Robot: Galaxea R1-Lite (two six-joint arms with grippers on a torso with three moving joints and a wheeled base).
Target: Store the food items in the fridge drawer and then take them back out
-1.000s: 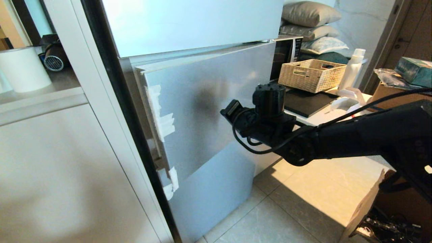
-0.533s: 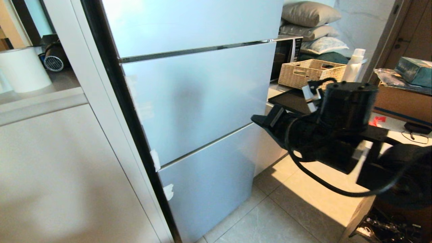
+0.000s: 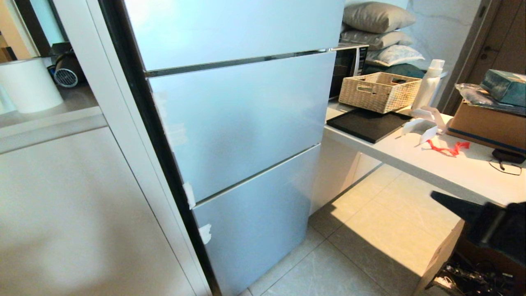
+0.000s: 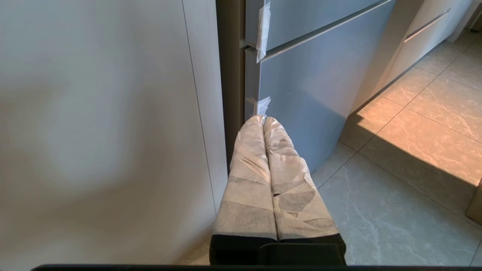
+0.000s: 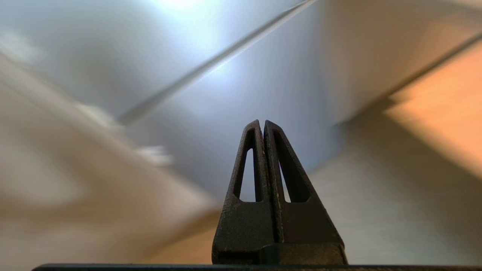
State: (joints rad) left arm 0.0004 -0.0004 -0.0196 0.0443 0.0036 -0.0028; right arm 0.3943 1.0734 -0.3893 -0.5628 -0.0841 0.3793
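We face the fridge [image 3: 230, 123] with all its panel fronts flush and closed, so the fridge drawer and the food items are out of sight; we cannot tell where the food sits. We judge the closing step complete. The right end effector [image 5: 262, 126] hangs low beside the bench [image 3: 431, 164], fingers pressed together and empty. The left end effector [image 4: 263, 121] is parked near the lower panel, likewise closed on nothing. Any next step requires reopening the middle front.
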